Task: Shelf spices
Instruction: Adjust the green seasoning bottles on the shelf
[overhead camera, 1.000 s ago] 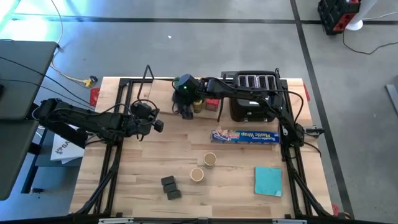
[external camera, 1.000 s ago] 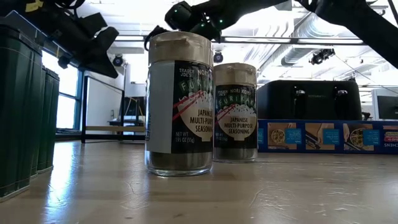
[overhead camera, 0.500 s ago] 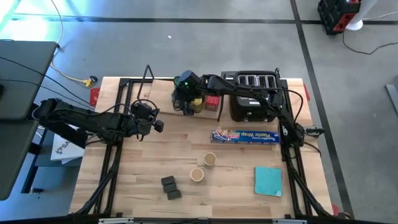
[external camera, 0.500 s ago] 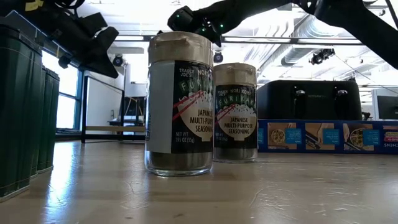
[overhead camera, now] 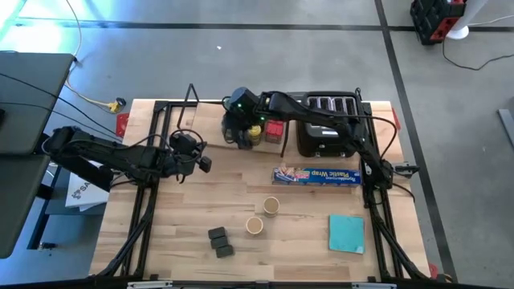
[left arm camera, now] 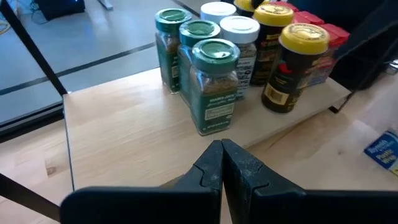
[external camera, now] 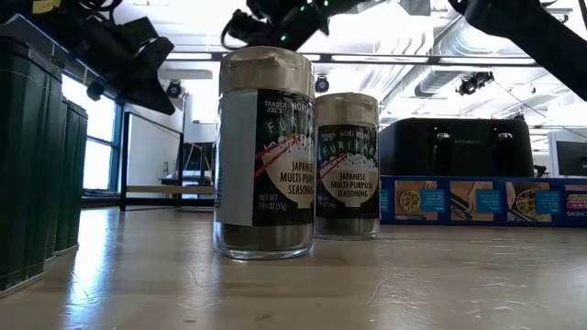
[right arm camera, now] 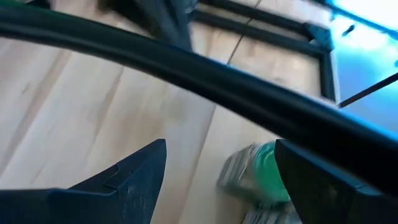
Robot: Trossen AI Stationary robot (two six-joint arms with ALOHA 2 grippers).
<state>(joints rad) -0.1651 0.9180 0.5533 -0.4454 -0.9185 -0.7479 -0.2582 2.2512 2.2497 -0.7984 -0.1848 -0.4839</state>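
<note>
A: Near edge: three dark blocks (overhead camera: pixel 219 242), two tan-lid jars (overhead camera: pixel 263 215) unshelved on the table (overhead camera: pixel 169 241), both out in the clear so I can grab them.

B: L gripper (left arm camera: pixel 222 163)?

A: Fingers together, empty, parked facing the shelf (left arm camera: pixel 124 134).

B: R?

A: R gripper (overhead camera: pixel 238 128) at the far shelf over the jar cluster (left arm camera: pixel 236 43), fingers apart, nothing held; prob just placed.

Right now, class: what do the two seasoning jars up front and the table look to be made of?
Front seasoning jar: probably clear glass, with a shiny see-through base, printed label and tan lid. Second seasoning jar: looks the same. Table: pale wood planks with visible grain, apparently finished smooth, since it faintly mirrors the jars.
</note>
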